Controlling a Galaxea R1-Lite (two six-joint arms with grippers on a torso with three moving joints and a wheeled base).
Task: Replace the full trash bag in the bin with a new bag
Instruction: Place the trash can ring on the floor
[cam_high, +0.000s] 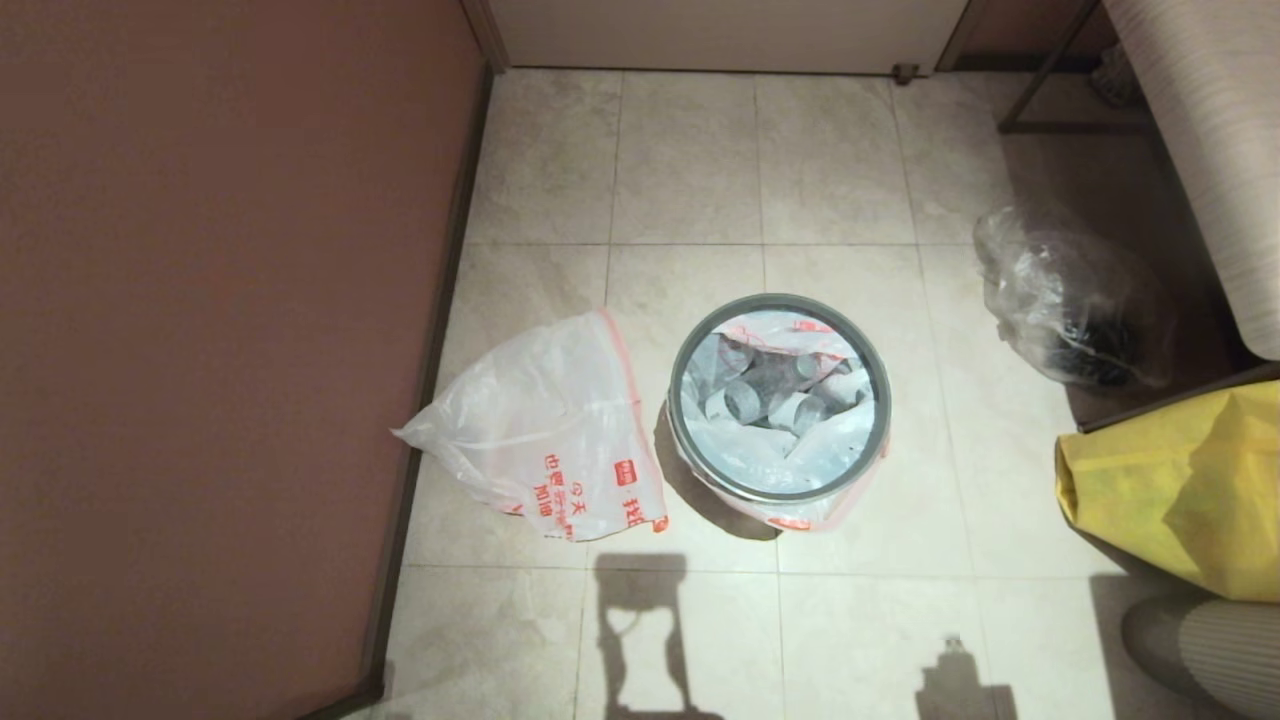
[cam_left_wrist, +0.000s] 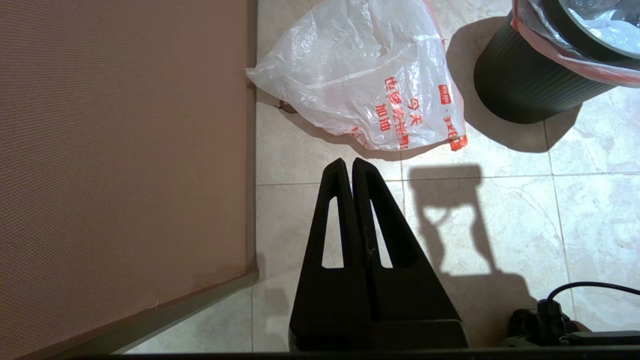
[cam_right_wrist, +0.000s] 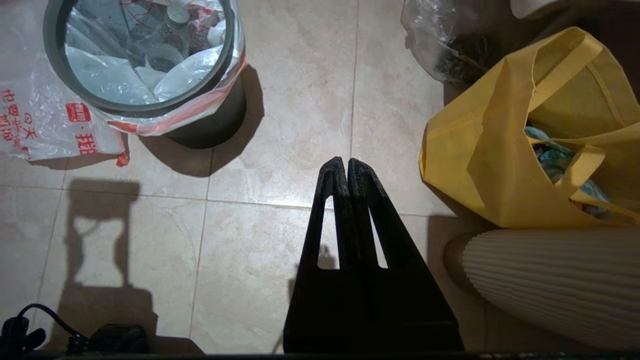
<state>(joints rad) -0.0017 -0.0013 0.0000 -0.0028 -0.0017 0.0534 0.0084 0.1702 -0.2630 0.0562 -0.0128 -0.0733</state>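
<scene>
Both grippers (fingers pressed together) hover well short of the bin (cam_high: 779, 400).

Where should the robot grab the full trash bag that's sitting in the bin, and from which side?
Probably the full trash bag's orange-red rim band, folded out over the bin below the grey ring. It hangs loosest on the side nearest the robot, so come from that side, above the floor, and pinch the band. The ring seems to pin the bag, so it likely has to lift off first.
</scene>
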